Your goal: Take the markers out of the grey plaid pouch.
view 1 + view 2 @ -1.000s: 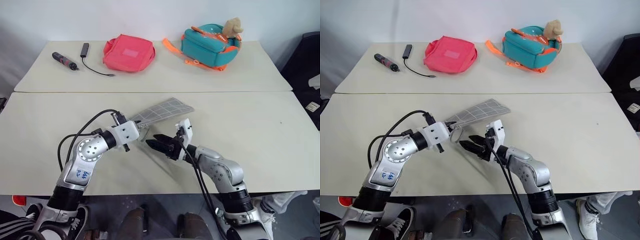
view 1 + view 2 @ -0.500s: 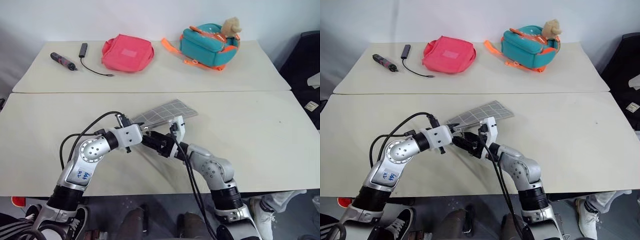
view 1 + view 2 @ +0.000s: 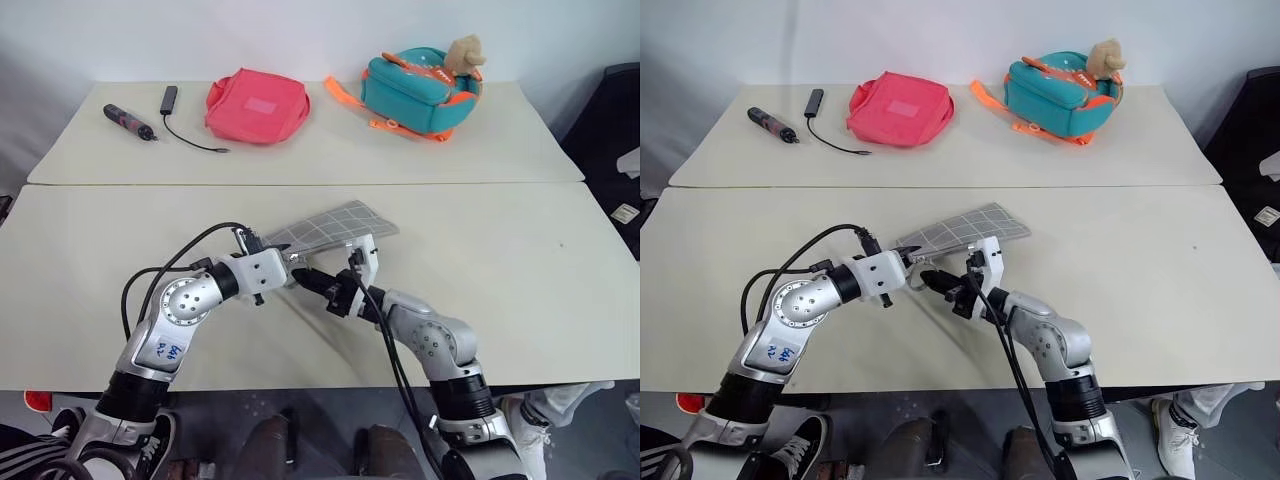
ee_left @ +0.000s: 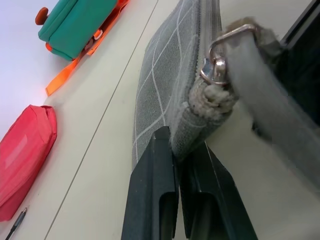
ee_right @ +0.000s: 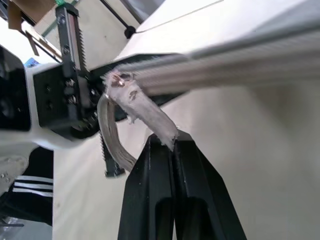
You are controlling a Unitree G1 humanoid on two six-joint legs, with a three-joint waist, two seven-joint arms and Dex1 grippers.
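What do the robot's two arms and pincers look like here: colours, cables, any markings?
Both arms are silver-grey metal with round joints and white wrist blocks. The left arm bears blue handwriting and a looping black cable; a black cable runs along the right arm. Each pincer, left and right, has two black fingers.

Far table (image 3: 520, 140): pink pouch (image 3: 256, 106) lying flat near the middle, teal bag (image 3: 420, 90) w/ orange straps to its right, a tan plush toy (image 3: 464, 52) on the bag's top. Far left: dark pen-shaped tool (image 3: 130, 121) w/ red marks lies at an angle, and just beside it a small black adapter (image 3: 170, 97) w/ thin black cable (image 3: 195, 142) curling toward the pouch but not touching it. Near table (image 3: 520, 280) butts against the far one along a straight seam; dark chair (image 3: 612, 130) at the right edge.
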